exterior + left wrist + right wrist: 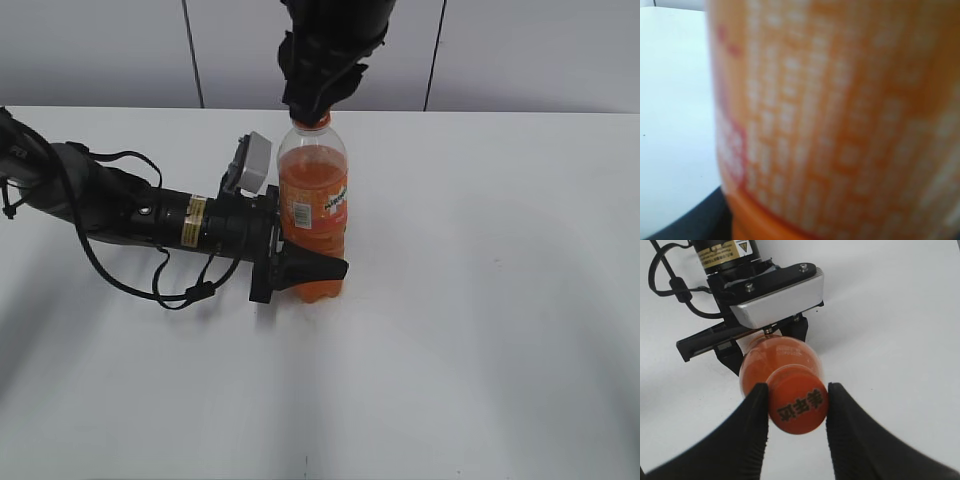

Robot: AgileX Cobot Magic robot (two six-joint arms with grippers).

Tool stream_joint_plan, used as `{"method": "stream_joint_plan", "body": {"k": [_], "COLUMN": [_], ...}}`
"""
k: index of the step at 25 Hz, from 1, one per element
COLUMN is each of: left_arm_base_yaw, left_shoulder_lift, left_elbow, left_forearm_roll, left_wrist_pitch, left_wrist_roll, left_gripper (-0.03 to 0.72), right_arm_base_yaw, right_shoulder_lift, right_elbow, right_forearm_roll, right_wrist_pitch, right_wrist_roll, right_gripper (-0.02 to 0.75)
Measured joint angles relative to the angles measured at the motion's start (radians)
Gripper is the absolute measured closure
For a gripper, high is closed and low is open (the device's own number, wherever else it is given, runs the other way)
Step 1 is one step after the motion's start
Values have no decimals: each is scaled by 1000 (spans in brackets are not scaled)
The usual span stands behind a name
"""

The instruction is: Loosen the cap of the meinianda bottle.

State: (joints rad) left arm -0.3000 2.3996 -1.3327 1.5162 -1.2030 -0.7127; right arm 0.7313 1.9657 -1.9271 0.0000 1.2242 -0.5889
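The meinianda bottle (313, 205) stands upright on the white table, full of orange soda. My left gripper (300, 270) is shut on its lower body from the left; in the left wrist view the blurred orange label of the bottle (840, 120) fills the frame. My right gripper (312, 108) comes down from above and is shut on the orange cap (798, 406); both black fingers (796, 395) touch the cap's sides. The cap's top with dark print faces the right wrist camera. In the exterior view the cap is mostly hidden by the gripper.
The white table (480, 300) spreads around the bottle. The left arm (110, 205) with its loose cables lies low across the table's left side. A grey wall with dark seams stands behind.
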Motion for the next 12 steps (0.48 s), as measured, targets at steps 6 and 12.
{"method": "stream_joint_plan", "body": {"k": [6, 12], "left_arm_base_yaw": [0, 0], "left_shoulder_lift": [0, 0], "left_elbow": [0, 0], "left_forearm_roll": [1, 3], "left_wrist_pitch": [-1, -1], "left_wrist_roll": [3, 5], "left_gripper": [279, 279], "right_arm_base_yaw": [-2, -3], "right_shoulder_lift": [-1, -1], "right_elbow": [0, 0], "right_forearm_roll": [0, 0], "right_wrist_pitch": [0, 0], "right_wrist_roll": [-137, -266], "right_gripper": [469, 469]}}
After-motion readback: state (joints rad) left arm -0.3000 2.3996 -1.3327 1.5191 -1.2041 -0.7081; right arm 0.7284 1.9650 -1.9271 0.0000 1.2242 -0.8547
